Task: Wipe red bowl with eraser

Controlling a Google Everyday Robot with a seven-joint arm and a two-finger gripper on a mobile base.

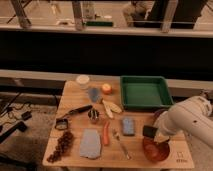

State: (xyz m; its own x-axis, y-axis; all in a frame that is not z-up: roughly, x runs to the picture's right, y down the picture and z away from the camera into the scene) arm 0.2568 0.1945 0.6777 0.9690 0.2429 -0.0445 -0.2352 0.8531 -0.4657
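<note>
The red bowl (155, 149) sits at the front right of the wooden table (75, 102). My gripper (153, 134) is at the end of the white arm (187, 117), which reaches in from the right. It hangs over the bowl's back rim. It is shut on the eraser (149, 131), a small black block held just above the rim. The arm hides most of a dark purple bowl (160, 115) behind it.
A green tray (143, 92) stands at the back right. A blue-grey sponge (128, 126), a carrot (106, 133), a fork (121, 145) and a blue cloth (90, 143) lie left of the bowl. A black-handled utensil (77, 111) and grapes (61, 146) lie further left.
</note>
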